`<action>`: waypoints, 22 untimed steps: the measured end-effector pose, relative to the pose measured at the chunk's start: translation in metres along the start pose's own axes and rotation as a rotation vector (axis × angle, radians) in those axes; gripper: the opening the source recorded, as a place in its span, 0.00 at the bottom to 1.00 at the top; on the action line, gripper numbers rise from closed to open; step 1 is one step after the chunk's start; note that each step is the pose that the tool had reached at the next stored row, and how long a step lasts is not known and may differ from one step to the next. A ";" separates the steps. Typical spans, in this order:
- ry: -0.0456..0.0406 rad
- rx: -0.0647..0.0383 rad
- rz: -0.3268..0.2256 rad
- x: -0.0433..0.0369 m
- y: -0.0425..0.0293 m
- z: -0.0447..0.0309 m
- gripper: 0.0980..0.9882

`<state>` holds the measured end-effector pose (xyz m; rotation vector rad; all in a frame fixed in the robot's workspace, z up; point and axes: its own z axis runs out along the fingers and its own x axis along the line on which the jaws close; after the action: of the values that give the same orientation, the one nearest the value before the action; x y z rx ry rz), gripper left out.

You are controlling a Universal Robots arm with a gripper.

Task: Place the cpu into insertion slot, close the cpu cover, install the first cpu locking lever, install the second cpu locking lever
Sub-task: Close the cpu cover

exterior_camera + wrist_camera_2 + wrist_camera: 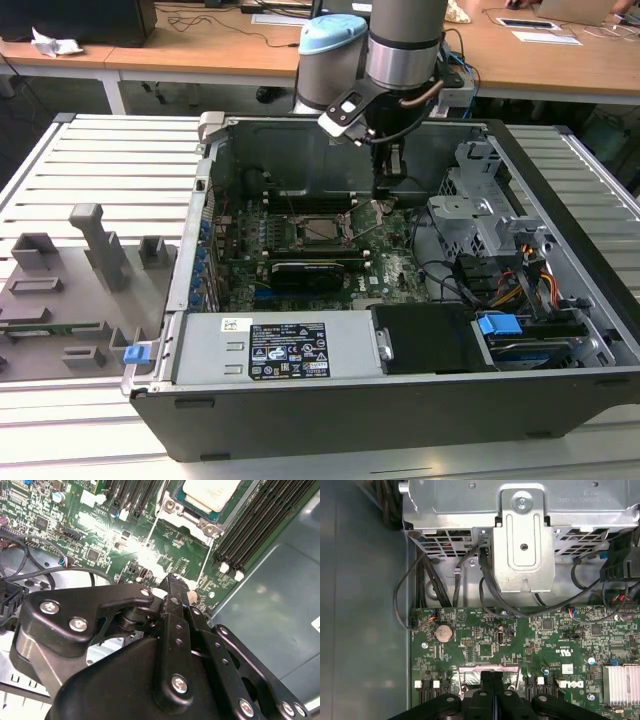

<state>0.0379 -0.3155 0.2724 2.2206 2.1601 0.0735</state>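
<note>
Desk: grey slatted desk (pixel 100 150) carrying an open black computer case (pixel 400 410).
Chip: silver-grey square cpu (pixel 210 492) seated in the case's black metal-rimmed insertion slot (pixel 302 230).
Tool: black end effector (pixel 492 674), fingers pressed together, nothing visibly held, low inside the case.

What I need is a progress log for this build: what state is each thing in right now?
cpu: seated.
cover: open, up off the cpu.
lever by tool: raised, unlatched.
other lever: seems raised too.
tool: shut, at the open cover's free edge; whether it pinches the cover is unclear.
case: open, lying on its side.
</note>
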 end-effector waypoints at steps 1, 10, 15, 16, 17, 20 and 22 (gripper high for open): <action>-0.0001 0.000 0.000 0.0000 0.0006 0.0001 0.01; 0.0019 0.003 -0.033 0.0006 0.0222 0.0164 0.01; 0.0039 0.009 -0.067 0.0005 0.0218 0.0289 0.01; 0.0038 0.009 -0.067 0.0005 0.0218 0.0294 0.01; 0.0038 0.009 -0.067 0.0004 0.0204 0.0292 0.01; 0.0049 0.009 -0.067 0.0004 0.0156 0.0284 0.01; 0.0056 0.009 -0.067 0.0002 0.0104 0.0280 0.01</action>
<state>0.0500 -0.3155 0.2451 2.1527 2.2399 0.0681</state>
